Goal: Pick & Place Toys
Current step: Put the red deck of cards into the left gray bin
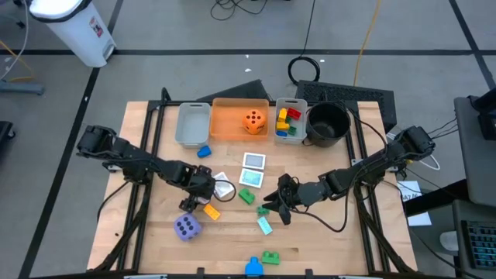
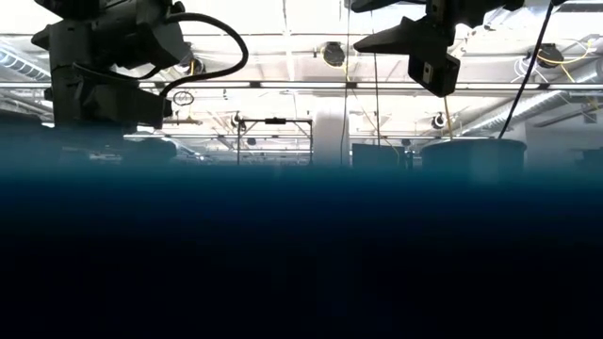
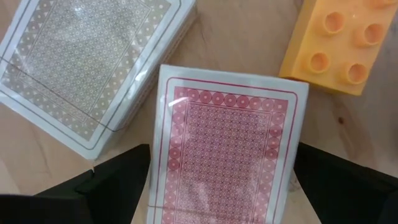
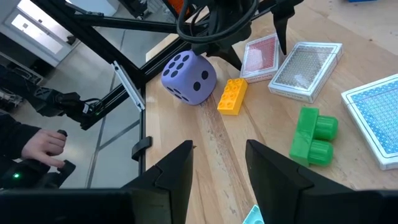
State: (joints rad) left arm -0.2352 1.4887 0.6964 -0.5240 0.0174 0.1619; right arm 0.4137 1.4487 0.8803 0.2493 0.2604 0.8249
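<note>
The low view is dark over its lower half, so the table top is lost there; only the two arms' undersides show against the ceiling. In the high view the left claw (image 1: pixel 203 194) is partly masked by its own wrist.

The left arm reaches from the table's 9 o'clock edge toward the middle, wrist bent down. Its fingers (image 3: pixel 118 186) stand wide apart on either side of a red-backed card (image 3: pixel 227 155), not closed on it. Beside that lie a grey-backed card pack (image 3: pixel 93 68) and a yellow brick (image 3: pixel 336 43). The purple die (image 1: pixel 187 227) sits at about 7 o'clock of the table.

The right arm comes in from 3 o'clock, stretched high toward the centre. The right claw (image 4: pixel 217 165) is partly apart and holds nothing; a green brick (image 4: pixel 314 140) lies near it. The orange die (image 1: pixel 253 121) rests in the orange bin (image 1: pixel 225 124) at 12 o'clock.

A person's hand (image 4: pixel 40 146) shows beyond the table edge.
</note>
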